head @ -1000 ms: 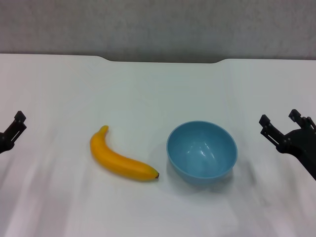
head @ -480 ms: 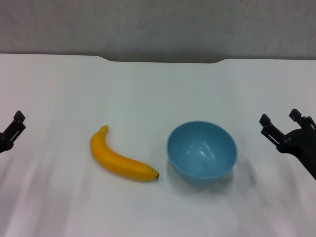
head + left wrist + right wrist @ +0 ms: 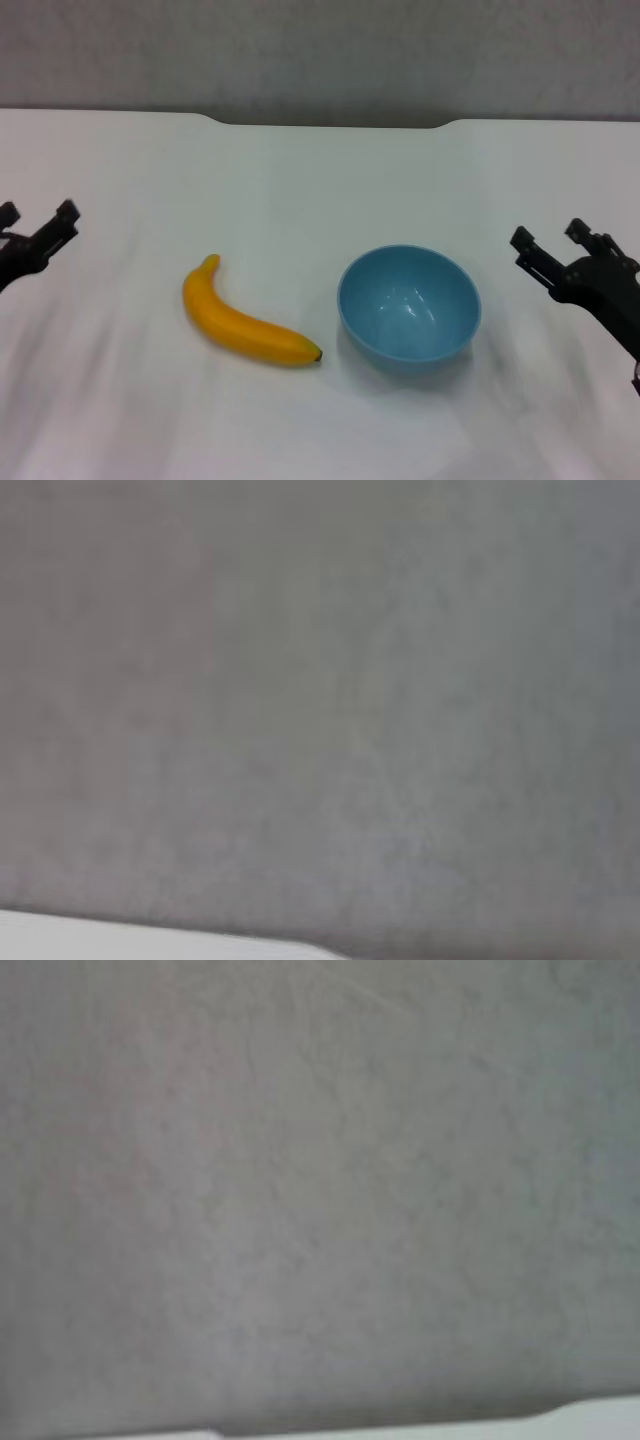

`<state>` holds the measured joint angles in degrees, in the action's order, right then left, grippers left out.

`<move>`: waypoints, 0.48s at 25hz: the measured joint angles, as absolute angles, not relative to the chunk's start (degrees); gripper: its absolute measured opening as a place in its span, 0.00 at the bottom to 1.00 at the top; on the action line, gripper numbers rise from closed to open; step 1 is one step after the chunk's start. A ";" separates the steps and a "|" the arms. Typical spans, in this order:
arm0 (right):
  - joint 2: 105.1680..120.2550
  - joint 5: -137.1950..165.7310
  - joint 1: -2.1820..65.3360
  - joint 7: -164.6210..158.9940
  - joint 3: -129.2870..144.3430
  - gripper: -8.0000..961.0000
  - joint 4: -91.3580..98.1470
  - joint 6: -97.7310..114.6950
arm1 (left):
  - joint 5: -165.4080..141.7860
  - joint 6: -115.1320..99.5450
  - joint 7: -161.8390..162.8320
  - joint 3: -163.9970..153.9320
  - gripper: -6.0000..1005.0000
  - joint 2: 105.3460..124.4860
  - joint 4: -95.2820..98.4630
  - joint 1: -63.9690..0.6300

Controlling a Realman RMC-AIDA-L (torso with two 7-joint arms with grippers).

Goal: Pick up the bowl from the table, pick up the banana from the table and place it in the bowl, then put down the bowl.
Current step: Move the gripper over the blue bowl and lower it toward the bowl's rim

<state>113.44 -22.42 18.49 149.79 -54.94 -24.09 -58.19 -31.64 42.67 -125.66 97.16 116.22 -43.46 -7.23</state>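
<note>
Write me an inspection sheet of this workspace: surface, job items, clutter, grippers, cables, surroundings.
Surface: white table, dark notch along its far edge.
Bowl: light-blue bowl upright on the table, nothing in it.
Banana: banana lying flat to the robot's left of the bowl, apart from it, dark tip nearest the bowl.
Clutter: nothing seen.
Left gripper: left gripper at the robot's left edge, open, holding nothing.
Right gripper: right gripper at the robot's right, beyond the bowl, open, holding nothing.
Cables: nothing seen.
Surroundings: plain grey wall behind the table.

Yellow banana (image 3: 245, 324) lies just left of upright blue bowl (image 3: 409, 307)
</note>
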 joint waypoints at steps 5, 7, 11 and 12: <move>109.02 -14.85 17.97 141.26 -56.77 0.94 -34.32 -46.14 | -49.46 29.62 -106.27 95.93 0.89 116.22 -59.11 -3.73; 107.18 -10.51 17.32 137.94 -58.03 0.94 -40.07 -38.86 | -56.72 28.48 -98.80 96.31 0.89 116.16 -62.10 -3.27; 103.43 6.73 15.95 123.92 -61.44 0.94 -57.04 -15.78 | -74.32 26.33 -82.58 96.82 0.89 116.28 -68.22 -2.74; 103.43 6.73 15.95 123.92 -61.44 0.94 -57.04 -15.78 | -78.11 26.20 -78.93 96.99 0.89 116.31 -69.43 -2.68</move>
